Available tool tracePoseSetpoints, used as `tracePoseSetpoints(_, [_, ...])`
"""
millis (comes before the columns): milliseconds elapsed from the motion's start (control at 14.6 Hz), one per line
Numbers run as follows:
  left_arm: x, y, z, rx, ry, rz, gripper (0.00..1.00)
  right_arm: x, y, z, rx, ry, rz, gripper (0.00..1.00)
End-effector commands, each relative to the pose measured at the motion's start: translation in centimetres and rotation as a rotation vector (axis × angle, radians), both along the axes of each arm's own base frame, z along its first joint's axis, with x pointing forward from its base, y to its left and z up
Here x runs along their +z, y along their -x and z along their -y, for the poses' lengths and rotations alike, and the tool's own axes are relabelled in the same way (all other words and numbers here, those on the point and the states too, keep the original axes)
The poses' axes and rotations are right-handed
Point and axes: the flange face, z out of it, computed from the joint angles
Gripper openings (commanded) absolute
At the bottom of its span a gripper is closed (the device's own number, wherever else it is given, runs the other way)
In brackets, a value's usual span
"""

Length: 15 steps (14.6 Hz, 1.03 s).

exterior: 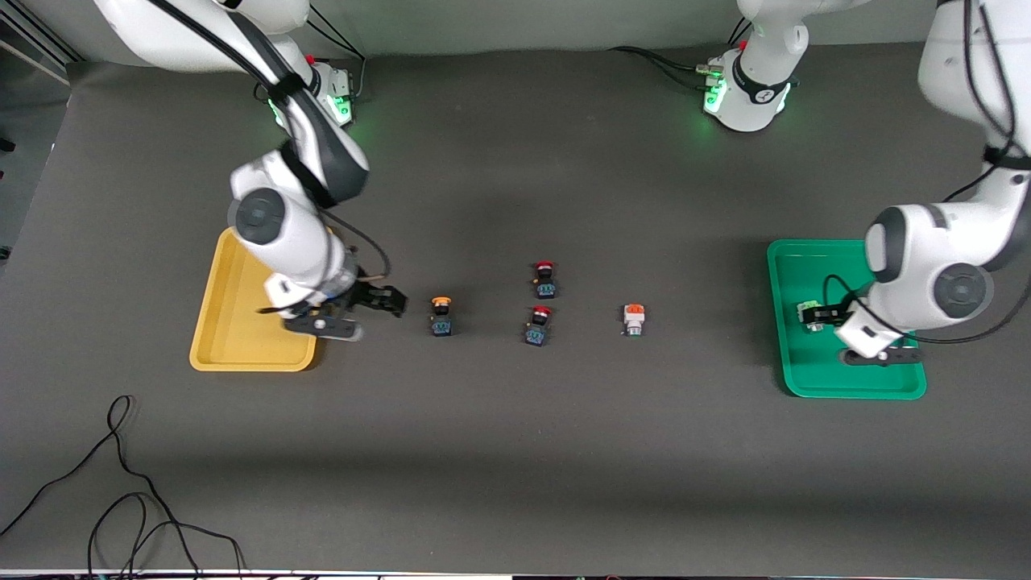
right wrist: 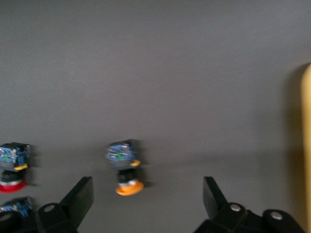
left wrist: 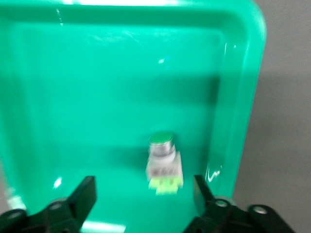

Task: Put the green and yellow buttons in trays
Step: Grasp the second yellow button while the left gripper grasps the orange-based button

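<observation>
Left gripper [left wrist: 143, 204], fingers spread, over your green-capped button [left wrist: 164, 162] in green tray [exterior: 785, 338], frame right; right gripper [right wrist: 146, 204] released near yellow-capped button [exterior: 440, 315].

My workspace: a wide table covered by a dark grey matte mat [exterior: 499, 451], evenly lit from above, with a soft lighter band along the edge nearest the front camera. Loose thin black cables [exterior: 121, 491] coil on that mat at the right arm's end, near the front camera. Along the top of the front view runs a pale grey wall [exterior: 523, 24]. At the corner by the right arm's base stands what may be a grey shelf edge [exterior: 32, 40], too cropped to identify.
</observation>
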Motion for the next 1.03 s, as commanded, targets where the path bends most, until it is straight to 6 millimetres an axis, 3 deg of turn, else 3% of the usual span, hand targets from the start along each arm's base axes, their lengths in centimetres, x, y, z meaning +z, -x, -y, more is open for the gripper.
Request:
tracePoseSetpoints(0, [9.1,-2.0,-0.1,-0.008,-0.004,-0.019,1.0,-4.1,0.0,-3.5,-0.013,-0.051,0.001,1.0])
tracePoseSetpoints(137, [11.3,-3.1,2.2,0.01,0.035,0.004,1.0,-6.0,0.6,-5.1,0.01,-0.053,-0.003,1.0])
tracePoseSetpoints(274, [10.5,-3.2,7.0,0.008,0.057,-0.007,1.0,-7.1,0.8,-6.0,0.036,-0.036,0.004,1.0])
tracePoseSetpoints(479, [8.2,-2.1,17.6,-0.001,0.055,-0.013,1.0,-9.6,1.0,-5.5,0.084,0.016,-0.002,1.0])
tracePoseSetpoints(616, [6.1,-0.3,25.1,0.012,0.046,0.009,1.0,-11.2,1.1,-5.4,0.093,0.022,0.007,1.0])
tracePoseSetpoints(821, [5.9,2.1,33.3,-0.004,0.049,0.066,1.0,-13.0,1.3,-5.9,0.096,0.01,0.016,0.99])
tracePoseSetpoints(889, [5.9,2.7,34.7,-0.028,0.053,0.07,1.0,-13.4,1.4,-6.1,0.099,0.007,0.016,0.96])
tracePoseSetpoints(958, [5.7,3.2,36.1,-0.048,0.061,0.076,1.0,-13.5,1.4,-6.1,0.099,0.007,0.015,0.8])
